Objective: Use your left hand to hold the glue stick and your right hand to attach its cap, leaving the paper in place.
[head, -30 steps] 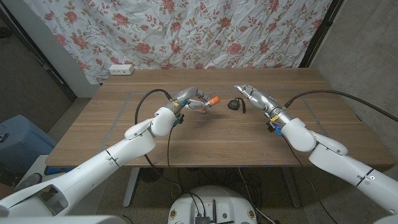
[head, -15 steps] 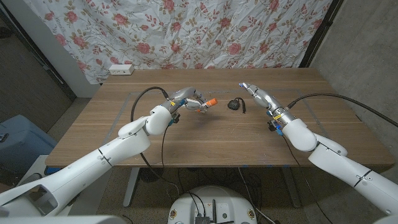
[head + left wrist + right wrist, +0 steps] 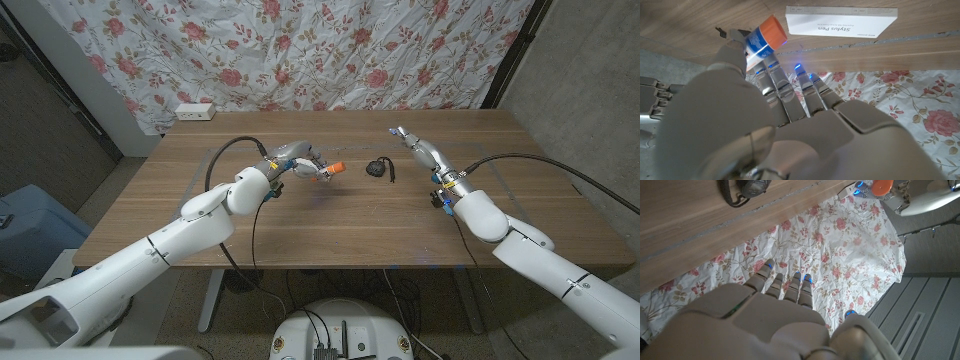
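My left hand (image 3: 300,161) holds the glue stick (image 3: 332,169) just above the middle of the table, its orange end pointing toward my right side. In the left wrist view the stick (image 3: 761,41) shows a blue and white label and an orange end, pinched at the fingertips of my left hand (image 3: 780,115). My right hand (image 3: 415,149) hovers apart to the right with its fingers stretched out and nothing in them. The right wrist view shows my right hand (image 3: 775,315) and the stick's orange end (image 3: 883,186) far off.
A small black object with a cord (image 3: 378,167) lies on the table (image 3: 340,225) between the hands, also seen in the right wrist view (image 3: 753,187). A white box labelled Stylus Pen (image 3: 842,20) lies near the left hand. A white power strip (image 3: 195,111) sits at the back left edge.
My right hand has drawn back to the right and farther from the glue stick. The left hand has shifted slightly left, still holding the stick.
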You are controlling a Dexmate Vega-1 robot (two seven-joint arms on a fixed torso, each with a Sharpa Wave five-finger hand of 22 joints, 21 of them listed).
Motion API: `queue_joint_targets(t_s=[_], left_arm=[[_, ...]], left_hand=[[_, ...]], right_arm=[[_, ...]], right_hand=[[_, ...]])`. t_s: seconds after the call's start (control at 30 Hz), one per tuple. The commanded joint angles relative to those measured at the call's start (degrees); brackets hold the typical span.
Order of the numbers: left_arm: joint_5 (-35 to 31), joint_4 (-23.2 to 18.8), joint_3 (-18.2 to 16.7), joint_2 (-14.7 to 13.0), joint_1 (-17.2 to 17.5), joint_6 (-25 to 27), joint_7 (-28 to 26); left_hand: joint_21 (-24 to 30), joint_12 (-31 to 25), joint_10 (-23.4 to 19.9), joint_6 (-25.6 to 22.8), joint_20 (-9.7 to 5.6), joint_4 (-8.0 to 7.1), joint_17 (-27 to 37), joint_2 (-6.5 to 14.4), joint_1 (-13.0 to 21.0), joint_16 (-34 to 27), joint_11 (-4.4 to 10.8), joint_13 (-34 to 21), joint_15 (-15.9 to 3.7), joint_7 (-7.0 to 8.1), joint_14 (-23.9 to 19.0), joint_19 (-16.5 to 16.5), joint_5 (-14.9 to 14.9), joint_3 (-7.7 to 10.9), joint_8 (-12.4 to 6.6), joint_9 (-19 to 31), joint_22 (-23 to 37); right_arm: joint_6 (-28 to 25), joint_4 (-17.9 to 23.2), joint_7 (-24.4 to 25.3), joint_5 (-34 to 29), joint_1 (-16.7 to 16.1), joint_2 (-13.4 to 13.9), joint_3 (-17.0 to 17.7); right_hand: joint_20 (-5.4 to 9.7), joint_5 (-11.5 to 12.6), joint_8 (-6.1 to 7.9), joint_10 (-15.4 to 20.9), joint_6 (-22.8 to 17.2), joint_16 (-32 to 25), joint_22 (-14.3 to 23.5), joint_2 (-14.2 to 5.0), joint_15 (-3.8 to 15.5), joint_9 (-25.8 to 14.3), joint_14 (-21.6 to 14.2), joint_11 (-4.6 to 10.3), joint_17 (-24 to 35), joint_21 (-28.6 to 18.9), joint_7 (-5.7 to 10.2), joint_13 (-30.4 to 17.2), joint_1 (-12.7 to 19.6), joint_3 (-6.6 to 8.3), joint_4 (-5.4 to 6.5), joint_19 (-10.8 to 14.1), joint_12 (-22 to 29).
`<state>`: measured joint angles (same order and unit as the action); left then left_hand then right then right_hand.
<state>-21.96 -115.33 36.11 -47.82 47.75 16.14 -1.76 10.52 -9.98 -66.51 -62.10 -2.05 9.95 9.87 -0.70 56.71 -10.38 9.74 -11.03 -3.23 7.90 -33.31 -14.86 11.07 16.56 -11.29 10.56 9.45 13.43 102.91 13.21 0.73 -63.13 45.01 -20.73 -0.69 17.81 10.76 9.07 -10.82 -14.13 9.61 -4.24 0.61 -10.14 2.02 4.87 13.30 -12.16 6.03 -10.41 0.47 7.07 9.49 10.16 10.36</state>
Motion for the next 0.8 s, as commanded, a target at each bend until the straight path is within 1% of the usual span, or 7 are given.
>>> queue_joint_targets(t_s=[0.03, 0.3, 0.43, 0.57, 0.63, 0.7, 0.8], left_arm=[[-1.66, 0.25, 0.33, -1.2, -1.25, -0.79, 2.98], [-3.11, 0.84, 0.72, -2.02, -2.24, -2.35, 5.12], [-3.68, 0.94, 0.59, -2.37, -1.98, -2.43, 5.57], [-4.94, 0.88, 0.75, -2.95, -1.97, -2.64, 6.14], [-5.44, 0.81, 0.84, -3.21, -2.06, -2.83, 6.71], [-5.76, 0.59, 0.92, -3.42, -2.21, -2.59, 7.77], [-6.5, 0.42, 1.18, -3.69, -2.45, -2.14, 9.18]], left_hand=[[-0.07, -0.57, -2.48, -1.23, -0.75, -0.5, 0.03, 2.82, 1.28, 0.16, 3.15, -0.32, -8.84, 1.59, 0.25, 0.28, 0.23, 0.23, -0.25, 1.17, 0.24], [-0.07, -0.62, -2.1, -1.18, -0.73, -0.52, 0.03, 2.92, 1.29, 0.15, 3.16, -0.35, -8.81, 1.36, 0.49, 0.45, 0.26, 0.22, -0.35, 1.2, 0.23], [-0.04, -0.67, -2.01, -1.29, -0.7, -0.53, 0.03, 3.02, 1.32, 0.12, 3.17, -0.37, -8.82, 1.51, 0.58, 0.48, 0.28, 0.24, -0.45, 1.21, 0.23], [-0.01, -0.72, -1.97, -1.38, -0.74, -0.51, 0.03, 3.07, 1.37, 0.11, 3.17, -0.39, -8.84, 1.42, 0.66, 0.46, 0.3, 0.25, -0.53, 1.22, 0.22], [0.01, -0.77, -1.97, -1.51, -0.75, -0.5, 0.03, 3.13, 1.42, 0.1, 3.16, -0.4, -8.87, 1.52, 0.7, 0.45, 0.32, 0.28, -0.61, 1.22, 0.22], [0.04, -0.81, -1.98, -1.52, -0.75, -0.49, 0.04, 3.16, 1.44, 0.08, 3.17, -0.42, -8.87, 1.49, 0.72, 0.42, 0.33, 0.28, -0.64, 1.22, 0.22], [0.04, -0.84, -1.93, -1.46, -0.77, -0.46, 0.03, 3.17, 1.49, 0.07, 3.17, -0.43, -8.87, 1.53, 0.78, 0.44, 0.34, 0.28, -0.64, 1.22, 0.21]], right_arm=[[4.95, -4.94, -3.2, 9.55, 1.13, -3.11, 0.73], [5.08, -6.44, -3.56, 12.2, 1.69, -3.78, 1.31], [5.29, -7.43, -3.63, 13.68, 1.87, -4.42, 1.48], [5.45, -8.18, -4.06, 15.48, 2.01, -4.8, 1.79], [5.77, -8.81, -3.86, 16.13, 2.07, -5.3, 1.92], [5.82, -9.18, -4.14, 16.21, 2.17, -5.04, 1.91], [5.74, -9.58, -3.98, 17.32, 2.06, -5.43, 2.17]], right_hand=[[0.25, 0.44, -0.33, -0.14, 0.4, -0.19, 0.04, -4.62, -0.07, 0.06, -0.55, -1.09, 0.06, 0.06, -0.53, 0.01, 0.35, 0.36, 0.12, 0.82, -0.04], [0.5, 0.49, -0.68, -0.82, 1.77, -0.32, 0.02, -4.51, -0.05, 0.05, -1.65, -1.59, -0.15, 0.29, -1.16, 0.02, 0.41, 0.57, 0.06, 1.06, -0.08], [0.43, 0.53, -0.87, -1.3, 2.79, -0.36, 0.02, -4.42, -0.04, 0.05, -2.24, -2.07, -0.29, 0.42, -1.83, 0.03, 0.47, 0.7, -0.01, 1.15, -0.12], [0.57, 0.55, -0.87, -1.21, 3.44, -0.43, 0.02, -4.36, 0.36, 0.05, -2.88, -2.34, -0.4, 0.5, -1.91, 0.04, 0.52, 0.82, -0.06, 1.29, 0.04], [1.0, 0.58, -0.75, -0.9, 3.62, -0.45, 0.02, -4.31, 0.52, 0.05, -3.3, -2.78, -0.48, 0.57, -2.39, 0.04, 0.55, 0.91, -0.09, 1.43, 0.23], [1.63, 0.59, -0.64, -0.79, 3.61, -0.45, 0.01, -4.28, 0.66, 0.05, -3.57, -2.96, -0.54, 0.55, -2.42, 0.05, 0.56, 0.97, -0.1, 1.71, 0.3], [1.86, 0.61, -0.44, -0.43, 3.3, -0.4, 0.0, -4.28, 0.72, 0.04, -3.69, -3.05, -0.58, 0.6, -2.56, 0.05, 0.57, 1.04, -0.11, 1.76, 0.45]])
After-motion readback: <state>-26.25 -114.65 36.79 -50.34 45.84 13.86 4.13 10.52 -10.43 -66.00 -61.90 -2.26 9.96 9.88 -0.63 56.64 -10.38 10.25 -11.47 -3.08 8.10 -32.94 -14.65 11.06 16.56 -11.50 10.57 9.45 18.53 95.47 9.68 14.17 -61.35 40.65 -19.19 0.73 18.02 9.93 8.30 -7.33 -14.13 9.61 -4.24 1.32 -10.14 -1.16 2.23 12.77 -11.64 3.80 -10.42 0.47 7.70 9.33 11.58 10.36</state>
